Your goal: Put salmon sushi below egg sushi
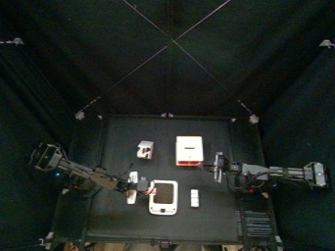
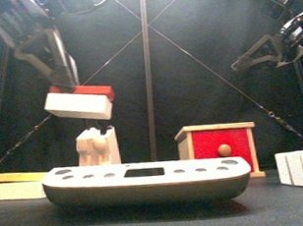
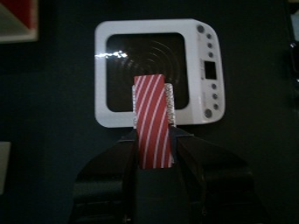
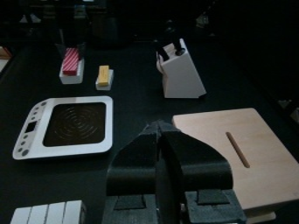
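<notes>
My left gripper (image 3: 153,144) is shut on the salmon sushi (image 3: 153,121), a red striped piece on a white base. It holds the piece in the air over the near edge of a white slab (image 3: 103,79). The front view shows the salmon sushi (image 2: 80,101) hanging well above the table at the left, under the left gripper (image 2: 56,63). The egg sushi (image 4: 104,76), a small yellow block, lies on the table beside the slab (image 4: 35,131), close to the held salmon sushi (image 4: 73,61). The right gripper (image 4: 163,133) hangs shut and holds nothing, to the right of the slab.
A white knife block (image 2: 98,147) stands behind the slab (image 2: 146,181). A wooden box with a red front (image 2: 220,147) stands at the right. Small white pieces (image 2: 301,167) stand in a row at the front right. The right arm (image 1: 242,174) rests at the table's right side.
</notes>
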`<state>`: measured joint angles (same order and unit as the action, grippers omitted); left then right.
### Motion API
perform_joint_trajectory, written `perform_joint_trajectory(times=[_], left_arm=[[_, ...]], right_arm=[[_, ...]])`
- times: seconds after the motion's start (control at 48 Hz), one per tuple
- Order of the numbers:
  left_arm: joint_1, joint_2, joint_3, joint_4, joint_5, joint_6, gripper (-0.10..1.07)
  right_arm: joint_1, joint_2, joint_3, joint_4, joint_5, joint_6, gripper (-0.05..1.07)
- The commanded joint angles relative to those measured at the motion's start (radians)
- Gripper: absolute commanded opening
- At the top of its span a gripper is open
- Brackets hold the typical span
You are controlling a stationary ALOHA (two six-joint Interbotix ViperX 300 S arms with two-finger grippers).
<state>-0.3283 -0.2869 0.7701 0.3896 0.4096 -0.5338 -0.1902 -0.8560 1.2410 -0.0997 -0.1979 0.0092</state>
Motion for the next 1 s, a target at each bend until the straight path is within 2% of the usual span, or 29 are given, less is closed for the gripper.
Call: perform_joint_trajectory(times=[0.0, 0.125, 0.396, 0.625, 0.792, 0.979], left_arm=[[-0.051, -0.023, 0.014, -0.009, -0.041, 0.000, 0.60], [-0.077, -0.032, 0.048, -0.032, -0.046, -0.015, 0.60], [-0.081, -0.032, 0.132, -0.178, -0.054, -0.020, 0.60], [-0.081, -0.031, 0.178, -0.186, -0.071, -0.021, 0.60], [-0.080, -0.018, 0.209, -0.196, -0.135, -0.023, 0.60], [-0.055, -0.014, 0.242, -0.227, -0.153, -0.023, 0.61]], right_arm=[[-0.008, 0.012, -0.018, 0.003, -0.005, 0.000, 0.01], [-0.009, 0.020, -0.020, 0.003, -0.009, 0.000, 0.01], [-0.011, 0.021, -0.021, 0.003, -0.011, 0.000, 0.01], [-0.009, 0.023, -0.021, 0.003, -0.011, 0.000, 0.01], [-0.012, 0.021, -0.021, 0.003, -0.011, 0.000, 0.01], [-0.012, 0.021, -0.021, 0.003, -0.011, 0.000, 0.01]])
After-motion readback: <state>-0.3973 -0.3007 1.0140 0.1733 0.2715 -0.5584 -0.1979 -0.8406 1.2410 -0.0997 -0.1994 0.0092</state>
